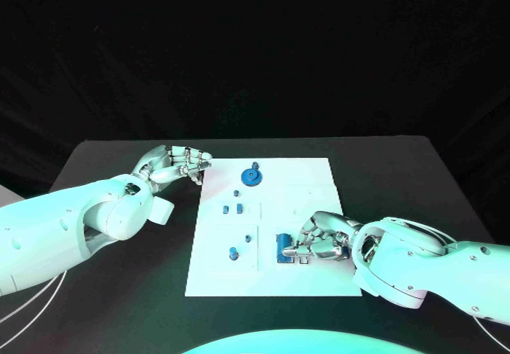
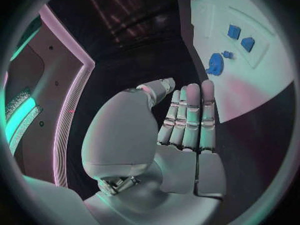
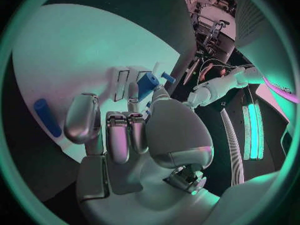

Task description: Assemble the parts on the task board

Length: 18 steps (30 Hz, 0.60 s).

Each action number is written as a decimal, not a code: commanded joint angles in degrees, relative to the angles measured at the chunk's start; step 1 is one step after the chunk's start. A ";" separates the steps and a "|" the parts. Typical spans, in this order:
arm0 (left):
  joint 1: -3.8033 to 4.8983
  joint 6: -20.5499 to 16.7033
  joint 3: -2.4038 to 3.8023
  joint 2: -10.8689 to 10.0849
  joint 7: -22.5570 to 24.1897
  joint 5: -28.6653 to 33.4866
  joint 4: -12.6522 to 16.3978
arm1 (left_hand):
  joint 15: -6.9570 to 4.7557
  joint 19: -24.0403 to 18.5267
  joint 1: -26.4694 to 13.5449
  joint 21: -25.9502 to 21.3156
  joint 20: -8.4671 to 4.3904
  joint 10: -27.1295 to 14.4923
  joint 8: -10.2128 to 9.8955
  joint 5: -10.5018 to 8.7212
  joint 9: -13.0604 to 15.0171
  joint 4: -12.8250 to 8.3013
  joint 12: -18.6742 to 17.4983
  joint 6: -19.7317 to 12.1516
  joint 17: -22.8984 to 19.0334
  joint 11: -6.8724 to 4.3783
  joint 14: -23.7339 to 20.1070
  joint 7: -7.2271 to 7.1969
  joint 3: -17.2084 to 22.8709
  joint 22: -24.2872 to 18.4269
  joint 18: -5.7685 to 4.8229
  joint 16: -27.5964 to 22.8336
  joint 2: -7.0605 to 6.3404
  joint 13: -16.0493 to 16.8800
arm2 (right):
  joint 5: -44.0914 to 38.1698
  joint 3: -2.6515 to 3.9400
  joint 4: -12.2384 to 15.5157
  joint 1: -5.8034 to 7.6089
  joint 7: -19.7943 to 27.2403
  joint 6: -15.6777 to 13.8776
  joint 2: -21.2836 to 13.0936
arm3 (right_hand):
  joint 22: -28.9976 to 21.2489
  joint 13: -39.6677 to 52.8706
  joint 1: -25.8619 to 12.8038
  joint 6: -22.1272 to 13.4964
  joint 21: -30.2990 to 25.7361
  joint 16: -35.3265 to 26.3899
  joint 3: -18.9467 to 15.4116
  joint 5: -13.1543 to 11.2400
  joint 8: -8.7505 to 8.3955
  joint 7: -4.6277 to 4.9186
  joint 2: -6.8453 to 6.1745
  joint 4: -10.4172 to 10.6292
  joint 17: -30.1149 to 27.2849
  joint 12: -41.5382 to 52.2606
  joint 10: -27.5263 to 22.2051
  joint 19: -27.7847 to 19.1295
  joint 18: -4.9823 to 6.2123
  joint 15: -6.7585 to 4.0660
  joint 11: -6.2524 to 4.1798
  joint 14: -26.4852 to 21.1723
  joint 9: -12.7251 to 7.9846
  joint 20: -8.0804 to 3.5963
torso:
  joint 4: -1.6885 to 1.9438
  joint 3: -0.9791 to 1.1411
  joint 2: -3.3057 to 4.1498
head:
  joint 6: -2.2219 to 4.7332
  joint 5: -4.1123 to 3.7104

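Note:
The white task board (image 1: 303,184) lies in the middle of the black table. A blue gear (image 1: 252,175) stands near its far edge, and small blue parts (image 1: 233,208) sit along its left half. My right hand (image 1: 322,240) hovers over the board's near right part. It is empty, near a blue block (image 1: 284,248), and the block (image 3: 147,85) stands at a slot. A blue peg (image 3: 47,117) lies flat on the board. My left hand (image 1: 175,165) hovers off the board's far left corner, empty, fingers (image 2: 190,115) straight and side by side.
The gear (image 2: 215,64) and two blue square parts (image 2: 240,37) show on the board (image 2: 262,85) beyond my left hand. Bare black table (image 1: 117,158) surrounds the board on all sides.

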 commanded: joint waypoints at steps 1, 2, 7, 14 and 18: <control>0.00 0.36 0.04 0.05 0.23 0.39 0.08 | 0.13 0.01 -0.37 -0.22 0.29 -0.42 0.24 0.29 -0.08 0.36 0.22 -0.27 -0.06 -0.11 -0.46 0.06 -0.03 -0.08 0.81 0.08 -0.03 -0.08 | -1.34 -0.23 -0.47 -0.24 -1.41 0.82 -0.12 | 7.88 14.66 0.77 0.22 0.15 0.18 -0.17 0.23 -0.20 -0.36 -0.34 -0.27 15.08 0.25 5.71 2.34 -0.58 -0.38 -0.50 6.08 -0.08 -0.28 | 0.01 0.00 0.00 | -0.12 -0.04; 0.00 0.36 0.04 0.05 0.23 0.40 0.08 | 0.13 0.01 -0.37 -0.22 0.29 -0.42 0.24 0.29 -0.08 0.36 0.22 -0.27 -0.06 -0.11 -0.46 0.06 -0.03 -0.08 0.81 0.08 -0.03 -0.08 | -1.58 -0.23 -0.48 -0.24 -1.44 0.82 -0.13 | 7.92 14.65 1.25 0.21 0.24 0.18 -0.13 0.27 -0.22 -0.37 -0.42 -0.32 15.08 0.24 5.70 2.36 -0.60 -0.39 -0.51 6.08 -0.10 -0.29 | 0.01 0.00 0.00 | -0.12 -0.04; 0.00 0.35 0.04 0.04 0.22 0.40 0.07 | 0.13 0.01 -0.37 -0.22 0.29 -0.42 0.24 0.29 -0.08 0.36 0.22 -0.27 -0.06 -0.11 -0.46 0.06 -0.03 -0.08 0.81 0.08 -0.03 -0.08 | -3.18 -0.23 -0.51 -0.22 -1.37 1.81 -0.27 | 8.03 14.68 5.88 0.16 0.18 0.18 0.70 -0.29 -0.41 -0.57 -1.13 -1.01 15.08 0.28 5.72 2.37 -0.59 -0.55 -0.69 6.08 -0.28 -0.41 | 0.04 0.00 -0.02 | -0.12 -0.04; 0.00 0.30 0.04 0.00 0.22 0.40 -0.06 | 0.13 0.01 -0.37 -0.22 0.29 -0.42 0.24 0.29 -0.08 0.36 0.22 -0.27 -0.06 -0.11 -0.46 0.06 -0.03 -0.08 0.81 0.08 -0.03 -0.08 | -4.75 -0.23 -0.26 -0.20 -0.64 3.82 -0.46 | 8.20 14.67 10.49 0.47 0.20 0.18 3.05 -1.09 -0.89 -0.64 -3.38 -0.62 15.08 0.23 5.71 2.38 -0.63 -0.62 -0.77 6.08 -0.79 -0.50 | -0.03 0.02 -0.01 | -0.13 -0.02; 0.00 0.31 0.04 0.02 0.22 0.40 -0.10 | 0.15 0.04 -0.42 -0.30 0.31 -0.49 0.29 0.30 -0.09 0.46 0.29 -0.30 -0.06 -0.10 -0.48 0.06 0.03 -0.14 0.81 0.12 0.08 -0.09 | -4.85 -0.23 -0.14 -0.20 -0.39 3.81 -0.51 | 8.23 14.67 10.21 0.57 0.26 0.18 3.16 -1.11 -0.95 -0.53 -3.65 -0.20 15.08 0.24 5.71 2.39 -0.65 -0.59 -0.70 6.08 -0.87 -0.49 | -0.01 0.03 0.00 | -0.06 -0.01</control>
